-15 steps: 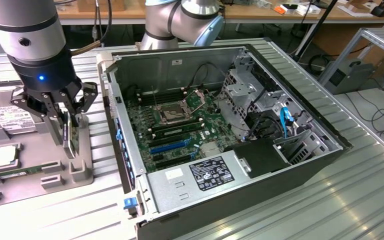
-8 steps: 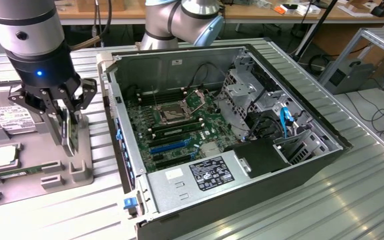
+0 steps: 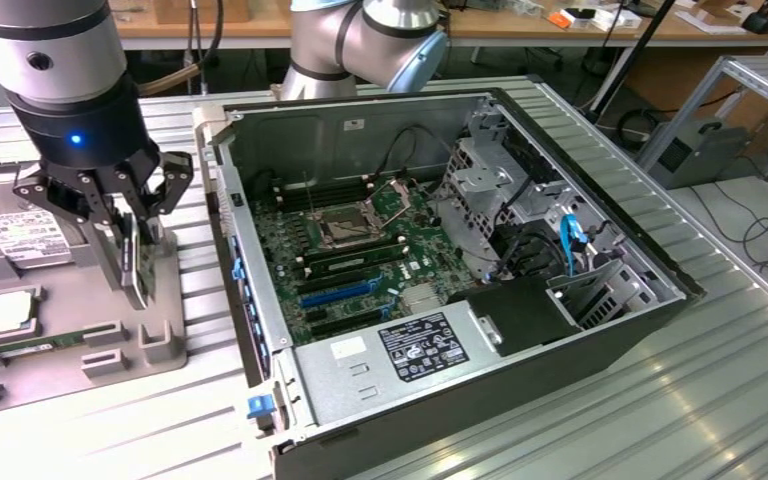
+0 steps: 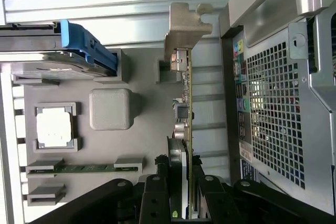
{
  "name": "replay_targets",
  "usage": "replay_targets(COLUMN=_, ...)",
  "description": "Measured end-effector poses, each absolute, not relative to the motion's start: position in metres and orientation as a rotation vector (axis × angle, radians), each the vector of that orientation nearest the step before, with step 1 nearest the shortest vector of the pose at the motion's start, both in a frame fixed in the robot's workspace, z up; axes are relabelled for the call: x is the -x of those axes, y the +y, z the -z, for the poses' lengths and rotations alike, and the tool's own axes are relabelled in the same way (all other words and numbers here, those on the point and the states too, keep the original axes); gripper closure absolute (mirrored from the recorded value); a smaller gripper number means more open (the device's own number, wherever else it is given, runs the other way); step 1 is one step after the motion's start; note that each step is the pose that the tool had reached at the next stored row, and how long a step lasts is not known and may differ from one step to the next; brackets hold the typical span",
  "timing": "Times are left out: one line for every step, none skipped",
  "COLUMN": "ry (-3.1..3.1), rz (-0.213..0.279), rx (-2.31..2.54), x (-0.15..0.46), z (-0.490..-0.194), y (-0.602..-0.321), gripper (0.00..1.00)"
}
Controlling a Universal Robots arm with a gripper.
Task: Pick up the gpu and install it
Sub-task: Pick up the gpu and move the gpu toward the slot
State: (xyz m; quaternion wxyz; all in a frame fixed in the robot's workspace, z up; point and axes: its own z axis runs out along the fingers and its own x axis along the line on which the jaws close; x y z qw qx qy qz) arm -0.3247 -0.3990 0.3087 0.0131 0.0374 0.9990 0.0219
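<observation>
Ribbed metal table (image 3: 704, 400) with grey parts tray (image 3: 57, 365) beside open computer case (image 3: 598, 340): gripper (image 3: 131, 225) clamps the gpu (image 4: 187, 95), upright and clear of its tray slot; pick-up stage, likely after a straight lift.

Dull metal bracket (image 4: 185, 30) on gpu (image 4: 189, 93), matt plastic tray (image 4: 147, 108)

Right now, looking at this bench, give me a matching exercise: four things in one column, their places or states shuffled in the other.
1 gpu
2 processor chip
3 hard drive
4 computer case

A open, motherboard showing
B small square, flat in the tray
C held on edge under the gripper
D white label facing up

Pairs: 1-C, 2-B, 3-D, 4-A
</observation>
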Motion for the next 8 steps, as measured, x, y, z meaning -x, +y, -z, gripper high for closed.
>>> replay_targets(ry=3.113, rz=-0.068, rx=-0.116, x=0.3247, z=-0.3101, y=-0.3991, gripper=0.73)
replay_targets(ry=3.113, rz=-0.068, rx=-0.116, x=0.3247, z=-0.3106, y=-0.3991, gripper=0.73)
replay_targets(ry=3.113, rz=-0.068, rx=-0.116, x=0.3247, z=-0.3111, y=-0.3991, gripper=0.73)
replay_targets(ry=3.113, rz=-0.068, rx=-0.117, x=0.3247, z=-0.312, y=-0.399, gripper=0.73)
replay_targets(ry=3.113, rz=-0.068, rx=-0.116, x=0.3247, z=-0.313, y=-0.3991, gripper=0.73)
replay_targets(ry=3.113, rz=-0.068, rx=-0.117, x=0.3247, z=-0.314, y=-0.399, gripper=0.73)
replay_targets(ry=3.113, rz=-0.068, rx=-0.116, x=0.3247, z=-0.3148, y=-0.3991, gripper=0.73)
replay_targets(ry=3.113, rz=-0.068, rx=-0.116, x=0.3247, z=-0.3153, y=-0.3991, gripper=0.73)
